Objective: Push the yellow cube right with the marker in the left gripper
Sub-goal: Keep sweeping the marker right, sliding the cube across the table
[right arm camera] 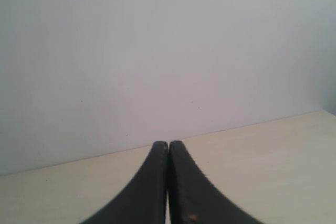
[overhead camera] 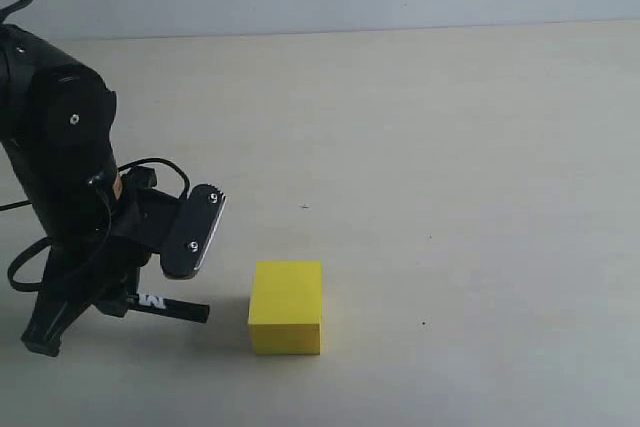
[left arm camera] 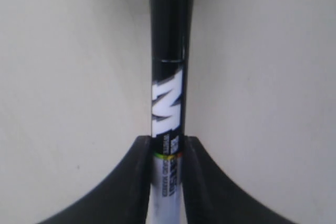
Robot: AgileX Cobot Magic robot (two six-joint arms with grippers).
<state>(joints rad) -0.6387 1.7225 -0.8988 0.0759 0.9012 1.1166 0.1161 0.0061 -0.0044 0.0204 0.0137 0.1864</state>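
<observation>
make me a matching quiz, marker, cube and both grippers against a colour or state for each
Things:
1 marker
2 cube
3 left gripper
4 right gripper

States:
a shut on nothing
b yellow, touched by nothing
c shut on the marker
d black and white, clamped

Pairs: 1-d, 2-b, 3-c, 4-a

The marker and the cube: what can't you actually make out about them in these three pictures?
- Rear end of the marker: in the exterior view it is hidden behind the left gripper. In the left wrist view the bottom edge cuts it off.
- Tip of the marker: the top edge of the left wrist view cuts it off.
- Small print on the marker: too blurred to read in the left wrist view.
- The yellow cube: neither wrist view shows it. Its far sides face away in the exterior view.
</observation>
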